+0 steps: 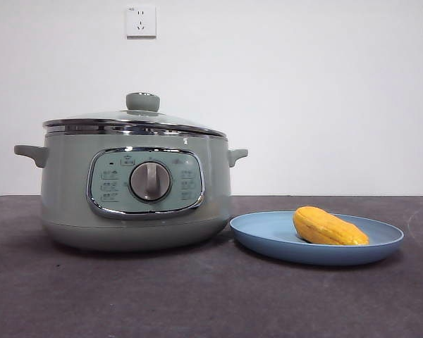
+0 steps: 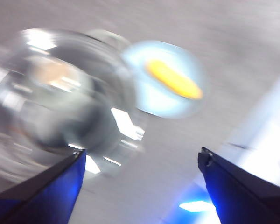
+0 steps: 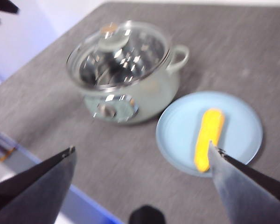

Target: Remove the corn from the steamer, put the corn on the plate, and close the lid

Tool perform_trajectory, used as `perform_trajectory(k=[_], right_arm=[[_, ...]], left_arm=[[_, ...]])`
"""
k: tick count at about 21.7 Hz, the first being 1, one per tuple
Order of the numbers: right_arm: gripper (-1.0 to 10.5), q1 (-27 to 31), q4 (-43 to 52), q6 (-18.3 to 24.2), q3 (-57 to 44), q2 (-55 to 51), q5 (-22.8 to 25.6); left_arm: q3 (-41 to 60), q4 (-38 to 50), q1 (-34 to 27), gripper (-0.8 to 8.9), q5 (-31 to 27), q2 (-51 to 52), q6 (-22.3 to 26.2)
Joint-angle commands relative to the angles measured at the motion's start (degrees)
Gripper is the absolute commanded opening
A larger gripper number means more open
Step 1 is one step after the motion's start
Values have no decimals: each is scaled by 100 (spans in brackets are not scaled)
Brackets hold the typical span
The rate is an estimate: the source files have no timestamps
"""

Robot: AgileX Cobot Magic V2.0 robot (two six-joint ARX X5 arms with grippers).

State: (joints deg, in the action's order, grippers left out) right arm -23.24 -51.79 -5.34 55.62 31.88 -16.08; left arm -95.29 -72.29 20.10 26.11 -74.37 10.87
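Note:
The pale green steamer (image 1: pixel 137 190) stands on the left of the table with its glass lid (image 1: pixel 134 121) seated on the rim. Beside it, the yellow corn (image 1: pixel 329 227) lies on the light-blue plate (image 1: pixel 268 236). My right gripper (image 3: pixel 140 154) hangs open high above the table, looking down on the steamer (image 3: pixel 130 70), the lid (image 3: pixel 114 53), the plate (image 3: pixel 177 135) and the corn (image 3: pixel 209 137). My left gripper (image 2: pixel 142 161) is also open and raised, its blurred view showing the lid (image 2: pixel 60 93), plate (image 2: pixel 149 100) and corn (image 2: pixel 175 79). Neither gripper holds anything.
The table (image 1: pixel 197 296) has a dark grey surface, with a white wall and a socket (image 1: pixel 141 21) behind it. In the right wrist view the table's edge (image 3: pixel 32 140) runs near the steamer's side.

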Motion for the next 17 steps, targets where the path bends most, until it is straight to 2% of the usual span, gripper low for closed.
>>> perform_trajectory(k=[1,3,4,7,8,17], right_arm=[[467,-11,-219,48,-26,72,-210],[442,-13,-400,48,-26,111,-205],[370,-11,-496,50,-26,138,-203],[31,-11,-695,52,-26,219,-199],[-18,-13,-732,92,-26,243,-199],[1,-11,-737,72,-26,289,-179]], left_arm=[[2,-282,7,386,127,131,-37],[2,-472,7,287,114,208,-35],[2,-562,7,212,118,234,-35],[2,-713,7,-24,114,260,-33],[2,-715,7,-6,116,264,-42],[2,-706,7,-4,111,267,-39]])
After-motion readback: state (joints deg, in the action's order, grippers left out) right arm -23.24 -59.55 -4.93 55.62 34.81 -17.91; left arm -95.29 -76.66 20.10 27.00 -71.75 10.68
